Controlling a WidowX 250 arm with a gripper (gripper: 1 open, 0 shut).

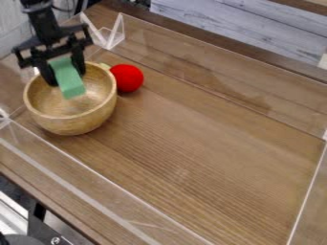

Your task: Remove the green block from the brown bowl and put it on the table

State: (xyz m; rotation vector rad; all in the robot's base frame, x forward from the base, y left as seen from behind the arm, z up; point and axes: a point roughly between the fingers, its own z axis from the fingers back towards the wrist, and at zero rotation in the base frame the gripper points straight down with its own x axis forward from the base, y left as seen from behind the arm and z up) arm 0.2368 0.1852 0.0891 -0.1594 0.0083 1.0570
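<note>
The green block [68,79] hangs clear of the brown bowl [76,115], gripped at its upper end between the black fingers of my gripper [57,61]. The block points downward, its lower end seen against the middle of the bowl's interior. The gripper points straight down over the bowl's back half, shut on the block. The bowl sits at the left of the table [205,124] and now shows an empty interior.
A red ball [126,77] lies just right of the bowl, nearly touching its rim. Clear acrylic walls [121,32] run along the table's edges. Bare wood-grain surface spreads to the right and front of the bowl.
</note>
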